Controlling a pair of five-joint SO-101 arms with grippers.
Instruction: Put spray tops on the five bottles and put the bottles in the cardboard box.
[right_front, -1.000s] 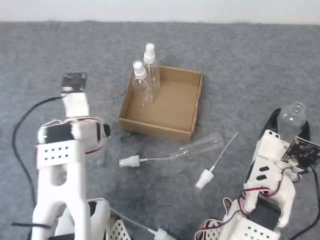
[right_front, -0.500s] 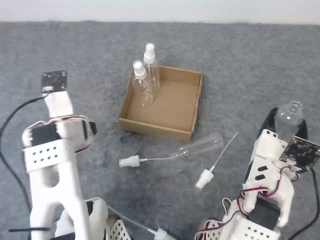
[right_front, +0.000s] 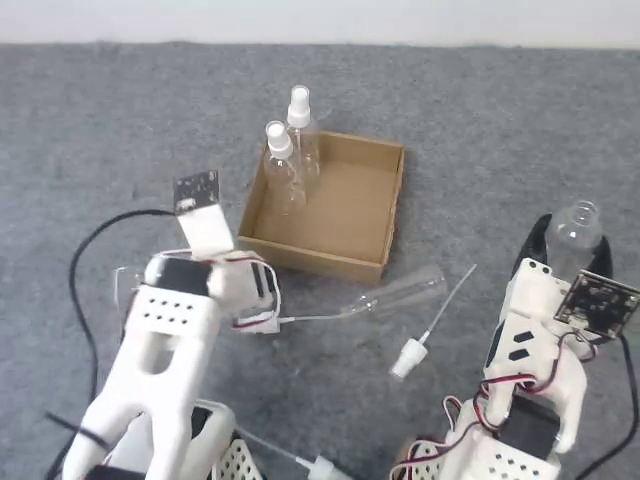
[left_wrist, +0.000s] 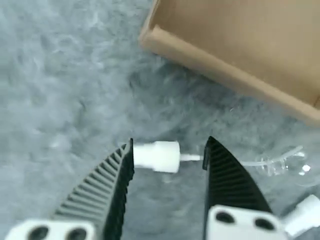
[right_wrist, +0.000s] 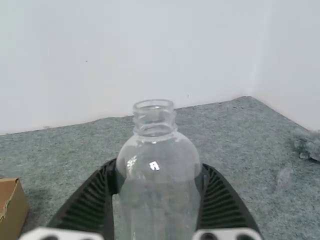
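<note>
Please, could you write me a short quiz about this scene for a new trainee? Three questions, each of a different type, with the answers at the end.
1. True or false: the bottle held in the right gripper is already capped.
2. What lies inside the open left gripper? A) a spray top B) a whole bottle C) a piece of cardboard
3. How many capped bottles stand at the far left corner of the cardboard box?
Key: 1 false, its neck is bare; 2 A; 3 two.
</note>
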